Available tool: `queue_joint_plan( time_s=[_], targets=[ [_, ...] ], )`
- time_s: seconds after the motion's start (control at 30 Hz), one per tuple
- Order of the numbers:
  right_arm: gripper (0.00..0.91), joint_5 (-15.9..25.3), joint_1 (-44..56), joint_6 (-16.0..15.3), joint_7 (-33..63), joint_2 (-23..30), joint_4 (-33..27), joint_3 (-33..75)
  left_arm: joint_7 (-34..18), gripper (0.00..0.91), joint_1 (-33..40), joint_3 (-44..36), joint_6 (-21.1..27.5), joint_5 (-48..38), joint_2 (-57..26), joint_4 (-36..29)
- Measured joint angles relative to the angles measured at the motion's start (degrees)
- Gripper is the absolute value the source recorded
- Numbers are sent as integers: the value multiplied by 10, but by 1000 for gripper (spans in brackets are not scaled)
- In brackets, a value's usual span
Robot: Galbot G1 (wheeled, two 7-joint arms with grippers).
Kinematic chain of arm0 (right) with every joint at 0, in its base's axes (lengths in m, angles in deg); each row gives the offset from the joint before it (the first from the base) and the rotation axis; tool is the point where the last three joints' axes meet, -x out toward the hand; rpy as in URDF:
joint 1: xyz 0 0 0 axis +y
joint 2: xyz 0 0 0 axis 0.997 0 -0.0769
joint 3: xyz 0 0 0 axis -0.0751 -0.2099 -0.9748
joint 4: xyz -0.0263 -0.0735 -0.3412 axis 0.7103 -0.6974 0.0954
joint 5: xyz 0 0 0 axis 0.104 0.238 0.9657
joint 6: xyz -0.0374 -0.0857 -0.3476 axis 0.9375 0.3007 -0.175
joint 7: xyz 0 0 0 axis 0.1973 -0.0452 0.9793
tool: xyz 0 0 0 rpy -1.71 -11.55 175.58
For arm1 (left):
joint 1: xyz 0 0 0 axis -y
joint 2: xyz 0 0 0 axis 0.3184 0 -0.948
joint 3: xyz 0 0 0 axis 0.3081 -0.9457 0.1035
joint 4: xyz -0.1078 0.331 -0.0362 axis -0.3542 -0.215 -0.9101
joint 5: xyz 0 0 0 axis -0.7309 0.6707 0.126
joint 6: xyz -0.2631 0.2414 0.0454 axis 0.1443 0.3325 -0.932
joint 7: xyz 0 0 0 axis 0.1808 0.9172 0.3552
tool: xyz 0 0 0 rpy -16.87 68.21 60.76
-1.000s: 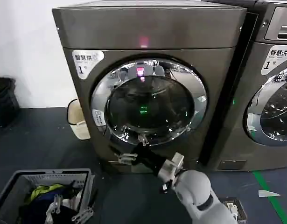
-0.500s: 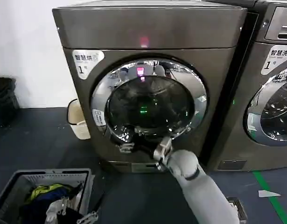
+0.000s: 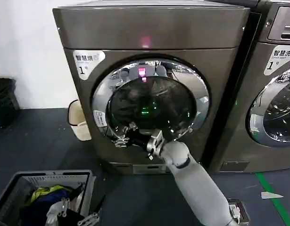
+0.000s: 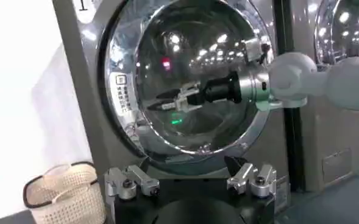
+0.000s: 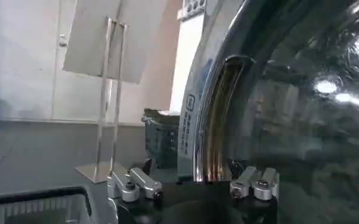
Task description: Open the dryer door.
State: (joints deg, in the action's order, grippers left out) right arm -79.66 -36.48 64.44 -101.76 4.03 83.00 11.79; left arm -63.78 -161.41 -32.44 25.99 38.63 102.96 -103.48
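At the lower left of the door [image 3: 152, 101], the right gripper [image 3: 122, 137] reaches in on its grey arm [image 3: 192, 179], which stretches up from the bottom right of the head view. Its fingers are spread apart and hold nothing; their tips sit at the chrome ring's lower-left edge, just by the small white sticker [image 3: 99, 118]. The left wrist view shows this gripper [image 4: 167, 100] from the side, jaws parted, in front of the dark glass.

The door is round, so it has no long axis; it faces straight out toward the robot, flat against the front of the dryer [image 3: 149, 84], and looks shut. The right wrist view, taken close up, shows a narrow vertical recess [image 5: 219, 122] in the door's rim beside the sticker [image 5: 187, 122], with the right gripper's own finger pads [image 5: 133, 182] set wide apart just in front of it, gripping nothing.

The left gripper [image 4: 190, 180] hangs back from the machine, low and facing the door, its fingers wide open and empty.

A wicker basket [image 3: 78, 120] stands on the floor left of the dryer, and a grey laundry bin [image 3: 45, 195] with clothes sits nearer the robot. A second machine [image 3: 272, 94] stands just to the right.
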Motion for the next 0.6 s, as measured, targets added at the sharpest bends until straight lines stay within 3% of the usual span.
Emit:
queue_joint_plan(
  time_s=[0.6],
  targets=[
    [907, 11, -40, 12, -2, 31, -59, -24, 0, 907, 3, 2, -11, -15, 0, -2]
  ],
)
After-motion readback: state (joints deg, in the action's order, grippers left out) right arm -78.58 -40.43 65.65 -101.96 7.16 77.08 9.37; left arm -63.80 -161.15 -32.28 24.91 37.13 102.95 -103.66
